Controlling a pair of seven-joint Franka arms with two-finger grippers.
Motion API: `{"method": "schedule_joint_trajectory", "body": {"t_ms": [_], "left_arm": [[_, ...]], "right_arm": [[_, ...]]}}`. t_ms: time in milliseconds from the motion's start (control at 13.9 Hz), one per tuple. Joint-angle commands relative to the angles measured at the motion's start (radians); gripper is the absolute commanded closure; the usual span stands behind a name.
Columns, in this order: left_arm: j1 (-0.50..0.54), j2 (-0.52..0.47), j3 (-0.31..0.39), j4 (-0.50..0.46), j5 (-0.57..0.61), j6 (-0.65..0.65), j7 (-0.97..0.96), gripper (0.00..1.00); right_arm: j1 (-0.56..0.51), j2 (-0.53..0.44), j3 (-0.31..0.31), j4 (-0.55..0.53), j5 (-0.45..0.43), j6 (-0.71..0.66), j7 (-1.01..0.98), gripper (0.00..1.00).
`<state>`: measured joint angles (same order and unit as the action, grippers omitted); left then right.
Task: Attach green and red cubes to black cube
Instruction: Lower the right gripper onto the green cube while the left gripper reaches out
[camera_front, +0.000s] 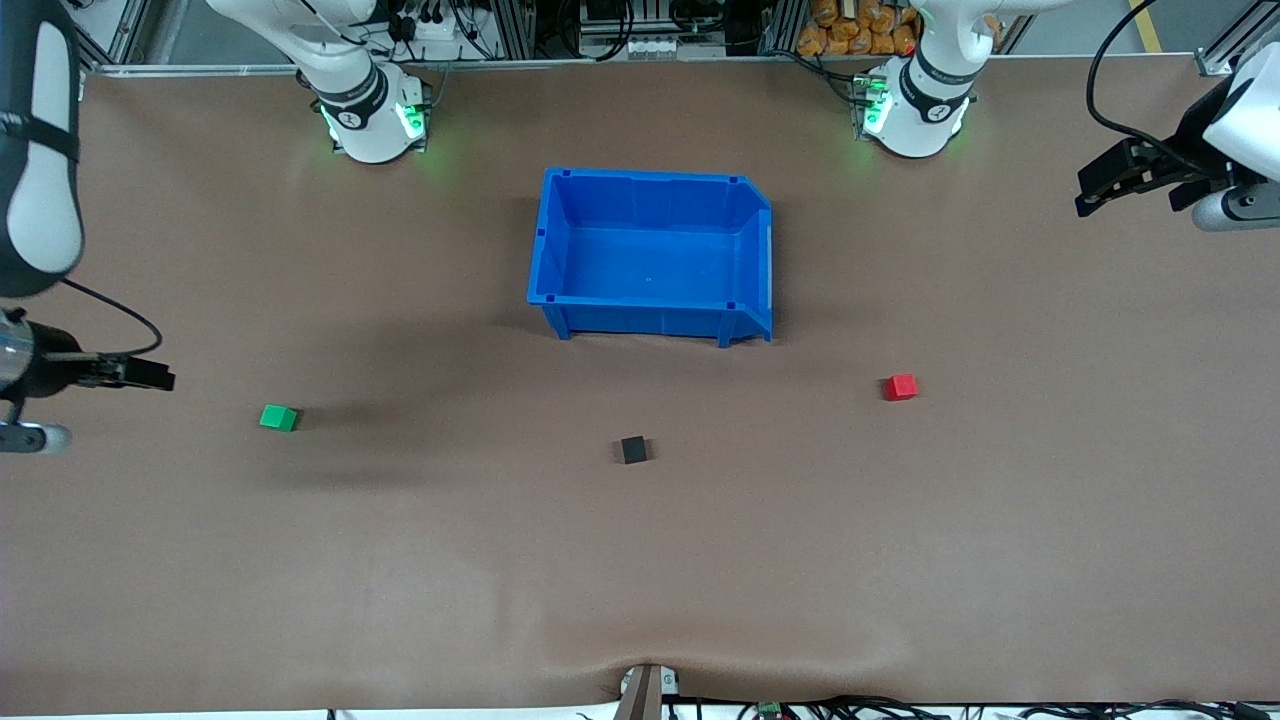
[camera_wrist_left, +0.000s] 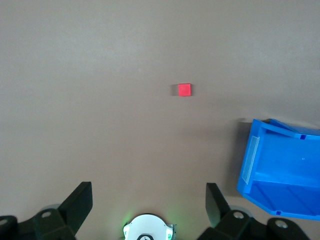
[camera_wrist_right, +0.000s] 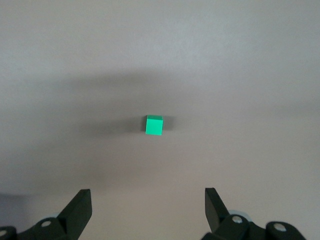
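The black cube sits on the brown table, nearer to the front camera than the blue bin. The green cube lies toward the right arm's end and also shows in the right wrist view. The red cube lies toward the left arm's end and also shows in the left wrist view. My right gripper is open and empty, up over the table at the right arm's end, apart from the green cube. My left gripper is open and empty, up over the left arm's end, apart from the red cube.
An empty blue bin stands mid-table between the two arm bases; its corner shows in the left wrist view. The left arm's white base shows between the left fingers. A small mount sits at the table's front edge.
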<state>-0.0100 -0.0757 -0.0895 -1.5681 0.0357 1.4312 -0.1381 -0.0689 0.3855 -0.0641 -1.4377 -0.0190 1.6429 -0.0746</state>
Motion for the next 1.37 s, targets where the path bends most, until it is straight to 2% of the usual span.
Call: {"method": "schedule_joint_trajectory", "body": {"t_ms": [0, 216, 361, 505, 577, 794, 938, 1010, 1082, 1227, 1299], "left_arm": [[-0.004, 0.028, -0.001, 0.028, -0.004, -0.018, 0.014, 0.0], [-0.004, 0.054, -0.001, 0.028, -0.002, -0.015, 0.014, 0.0], [-0.007, 0.068, -0.001, 0.028, -0.002, -0.012, 0.012, 0.0], [-0.01, 0.088, -0.002, 0.025, -0.002, -0.012, 0.006, 0.0], [-0.008, 0.1, -0.004, 0.025, -0.007, -0.011, 0.0, 0.0], [-0.008, 0.155, -0.006, 0.004, -0.008, 0.018, -0.001, 0.0], [-0.007, 0.16, -0.013, -0.077, -0.013, 0.099, -0.03, 0.0], [-0.005, 0.16, -0.015, -0.12, -0.01, 0.162, -0.031, 0.0], [-0.007, 0.166, -0.022, -0.16, -0.008, 0.196, -0.031, 0.0], [-0.004, 0.165, -0.041, -0.255, 0.0, 0.299, -0.031, 0.0], [-0.002, 0.165, -0.041, -0.307, 0.0, 0.36, -0.031, 0.0]], "right_arm": [[-0.028, 0.107, 0.009, 0.03, 0.057, 0.056, -0.004, 0.0], [-0.045, 0.232, 0.009, 0.031, 0.06, 0.08, 0.013, 0.0], [-0.061, 0.314, 0.01, 0.031, 0.076, 0.151, 0.016, 0.0], [-0.058, 0.343, 0.01, 0.028, 0.18, 0.161, 0.059, 0.0], [-0.061, 0.354, 0.01, 0.019, 0.191, 0.159, 0.062, 0.0], [-0.081, 0.397, 0.009, -0.004, 0.182, 0.156, 0.049, 0.0], [-0.084, 0.4, 0.009, -0.007, 0.148, 0.158, 0.026, 0.0], [-0.083, 0.401, 0.009, -0.009, 0.143, 0.155, 0.027, 0.05], [-0.083, 0.401, 0.009, -0.015, 0.143, 0.152, 0.033, 0.29], [-0.083, 0.404, 0.009, -0.023, 0.146, 0.152, 0.054, 0.67], [-0.083, 0.412, 0.009, -0.023, 0.148, 0.152, 0.061, 0.76]]}}
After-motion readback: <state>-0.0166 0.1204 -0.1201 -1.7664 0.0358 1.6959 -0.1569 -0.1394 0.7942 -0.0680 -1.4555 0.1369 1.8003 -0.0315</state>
